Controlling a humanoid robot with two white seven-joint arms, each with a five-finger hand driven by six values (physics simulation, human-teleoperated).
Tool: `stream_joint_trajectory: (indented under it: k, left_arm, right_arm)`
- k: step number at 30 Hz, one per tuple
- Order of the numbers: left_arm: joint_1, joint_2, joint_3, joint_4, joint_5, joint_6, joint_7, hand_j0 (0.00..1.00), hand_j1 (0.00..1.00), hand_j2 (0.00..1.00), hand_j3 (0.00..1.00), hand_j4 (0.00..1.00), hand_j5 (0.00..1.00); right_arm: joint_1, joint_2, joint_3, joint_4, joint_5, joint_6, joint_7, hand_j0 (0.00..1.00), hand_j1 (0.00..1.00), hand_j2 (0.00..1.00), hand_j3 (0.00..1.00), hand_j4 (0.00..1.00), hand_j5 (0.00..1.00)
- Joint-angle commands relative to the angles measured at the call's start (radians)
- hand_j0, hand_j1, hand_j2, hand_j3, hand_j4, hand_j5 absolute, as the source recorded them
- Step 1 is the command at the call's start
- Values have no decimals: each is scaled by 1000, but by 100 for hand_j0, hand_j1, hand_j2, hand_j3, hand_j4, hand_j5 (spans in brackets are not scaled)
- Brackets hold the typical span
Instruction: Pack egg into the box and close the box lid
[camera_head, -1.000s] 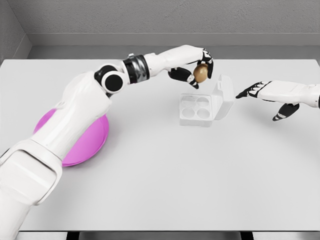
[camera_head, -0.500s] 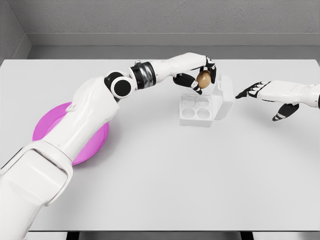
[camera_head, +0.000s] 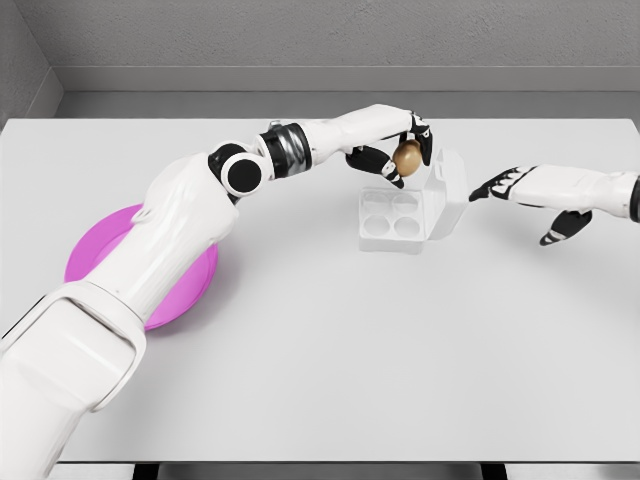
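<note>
Now the left hand (camera_head: 400, 150) hangs over the back cups of the open box (camera_head: 408, 212), its fingers gripping the egg (camera_head: 406, 157) just above the tray, beside the raised lid (camera_head: 450, 185). Since half a second ago it has barely moved, so release looks imminent. The right hand (camera_head: 520, 183), fingers relaxed and empty, has edged slightly lower near the lid. The pink plate (camera_head: 95, 255) sits well apart on the table (camera_head: 330, 350).

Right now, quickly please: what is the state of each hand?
Left hand: closed on the brown egg, above the open white plastic egg box.
Right hand: open, holding nothing, right of the box.
</note>
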Motion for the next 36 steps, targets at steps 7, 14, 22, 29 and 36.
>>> stream_joint_trajectory:
  k: [7, 14, 22, 29, 36]
  left_arm:
    - [0, 0, 5, -1, 8, 2, 1, 46, 46, 46, 46, 46, 46]
    - [2, 0, 5, -1, 8, 8, 1, 49, 49, 49, 49, 49, 49]
    - [2, 0, 8, -1, 8, 10, 1, 53, 53, 53, 53, 53, 53]
    - [6, 0, 9, -2, 10, 10, 2, 56, 56, 56, 56, 56, 56]
    - [12, 0, 25, -4, 11, 11, 2, 59, 59, 59, 59, 59, 59]
  right_arm:
    - [2, -14, -4, 14, -5, 3, 0, 100, 100, 100, 100, 100, 100]
    - [3, -14, -16, 40, -5, 3, 0, 100, 100, 100, 100, 100, 100]
    - [2, -14, -16, 71, -6, 3, 0, 100, 100, 100, 100, 100, 100]
    - [2, -14, -12, 69, -5, 3, 0, 100, 100, 100, 100, 100, 100]
    - [2, -14, -12, 71, -6, 3, 0, 100, 100, 100, 100, 100, 100]
